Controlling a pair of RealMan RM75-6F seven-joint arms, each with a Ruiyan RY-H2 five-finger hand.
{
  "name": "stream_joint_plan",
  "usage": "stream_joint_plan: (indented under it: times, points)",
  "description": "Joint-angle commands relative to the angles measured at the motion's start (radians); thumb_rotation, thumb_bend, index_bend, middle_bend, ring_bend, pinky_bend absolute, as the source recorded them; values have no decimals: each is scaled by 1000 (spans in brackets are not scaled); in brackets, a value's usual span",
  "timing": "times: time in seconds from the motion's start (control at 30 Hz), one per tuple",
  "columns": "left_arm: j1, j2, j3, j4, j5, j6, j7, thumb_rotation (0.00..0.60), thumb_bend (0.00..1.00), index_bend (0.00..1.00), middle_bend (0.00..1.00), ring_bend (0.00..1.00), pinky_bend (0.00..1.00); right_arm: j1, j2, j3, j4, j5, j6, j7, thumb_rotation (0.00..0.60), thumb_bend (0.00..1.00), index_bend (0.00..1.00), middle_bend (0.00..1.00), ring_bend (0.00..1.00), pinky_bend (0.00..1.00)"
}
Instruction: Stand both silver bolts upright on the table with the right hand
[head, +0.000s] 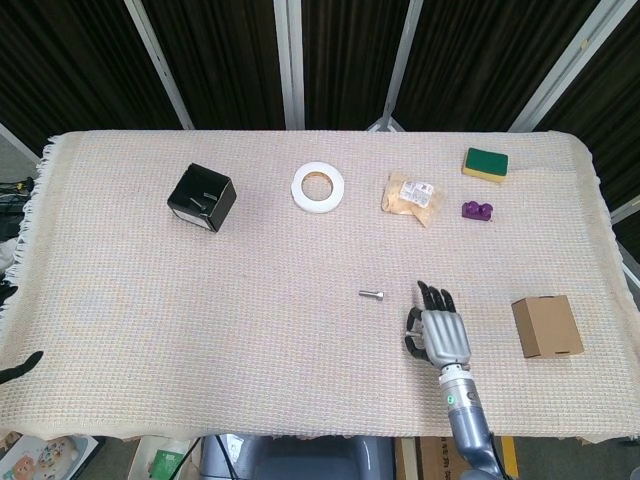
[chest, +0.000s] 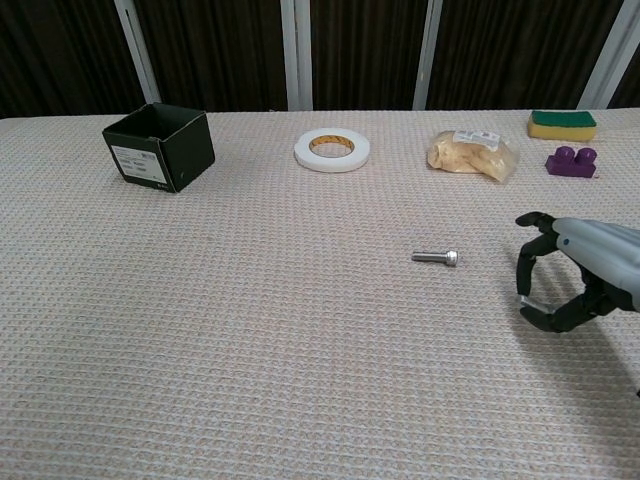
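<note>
Starting at the left, I see a black box (chest: 160, 147) sitting far back on the table (chest: 250, 350), with a roll of white tape (chest: 332, 150) further along and a bag of snacks (chest: 472, 154) beyond that. None of those matter to me right now.

Near the middle lies one silver bolt (chest: 437, 258), flat on its side on the cloth, head pointing toward my right hand (chest: 570, 285) and clearly apart from it. It has not been stood up.

The right hand hovers low just right of that bolt, fingers curled round in a loose claw with the thumb below. In the chest view I can make out a small bright piece (chest: 524, 299) at the tip between thumb and finger, which I take to be the second bolt pinched there, though it is small enough that I would not swear to it. From the head view the hand (head: 437, 330) covers it only partly.

So I judge I am on the first bolt: carrying it, with placing yet to do. Next I need to turn the wrist so the bolt's head faces down, lower it onto the cloth, and ease the fingers apart slowly, since the woven surface could tip it.

Further right sit a green and yellow sponge (chest: 563, 124), a purple block (chest: 572, 161), and a cardboard box (head: 546, 326).

My left hand is out of the chest view, with just its fingertips at the left edge of the head view.
</note>
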Motion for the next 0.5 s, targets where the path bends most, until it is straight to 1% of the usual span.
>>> stream_joint_plan:
  times: [0.03, 0.5]
  points:
    - [0, 0, 0, 0, 0, 0, 0, 600, 147, 169, 149, 7, 49, 1, 2, 2, -3, 1, 1, 4, 600, 367, 613, 0, 60, 25]
    - [-1, -2, 0, -1, -1, 0, 6, 600, 147, 169, 149, 7, 49, 8, 24, 22, -40, 28, -9, 43, 600, 367, 614, 0, 62, 25]
